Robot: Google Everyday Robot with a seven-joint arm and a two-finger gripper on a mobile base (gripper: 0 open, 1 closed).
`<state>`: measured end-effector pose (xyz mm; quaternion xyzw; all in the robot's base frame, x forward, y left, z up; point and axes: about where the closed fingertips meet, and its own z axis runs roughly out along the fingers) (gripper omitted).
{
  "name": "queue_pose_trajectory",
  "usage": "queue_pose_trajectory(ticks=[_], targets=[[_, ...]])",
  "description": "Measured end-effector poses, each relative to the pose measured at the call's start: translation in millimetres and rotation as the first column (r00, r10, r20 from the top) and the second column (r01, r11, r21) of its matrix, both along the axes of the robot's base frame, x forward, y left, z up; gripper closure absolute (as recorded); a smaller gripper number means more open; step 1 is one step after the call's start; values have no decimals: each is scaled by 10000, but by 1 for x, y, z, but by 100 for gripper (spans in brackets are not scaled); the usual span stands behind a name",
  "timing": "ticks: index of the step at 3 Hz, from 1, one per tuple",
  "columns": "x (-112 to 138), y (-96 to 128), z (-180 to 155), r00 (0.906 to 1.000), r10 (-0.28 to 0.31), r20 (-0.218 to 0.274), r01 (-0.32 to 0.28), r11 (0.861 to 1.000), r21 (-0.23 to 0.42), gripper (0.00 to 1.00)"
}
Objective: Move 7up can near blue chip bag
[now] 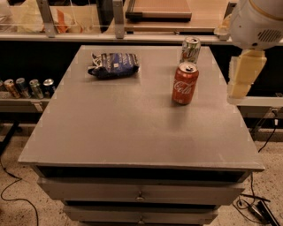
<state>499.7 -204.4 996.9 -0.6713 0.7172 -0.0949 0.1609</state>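
The 7up can [190, 50], silver and green, stands upright at the far right of the grey table [132, 128]. A red Coca-Cola can [185, 83] stands just in front of it. The blue chip bag [113, 65] lies flat at the far left of the tabletop, well apart from the cans. My gripper [238, 92] hangs from the white arm [256, 22] at the table's right edge, to the right of both cans and touching nothing.
Several cans [26, 87] stand on a low shelf left of the table. A counter with a wooden board [159, 9] runs behind it. Drawers [139, 194] are under the tabletop. Cables [256, 207] lie on the floor at right.
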Motion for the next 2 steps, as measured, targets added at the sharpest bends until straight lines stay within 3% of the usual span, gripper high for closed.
queue_pose_trajectory(ticks=[2], targets=[[80, 5, 6, 9931, 1001, 614, -925, 9890, -1156, 0]])
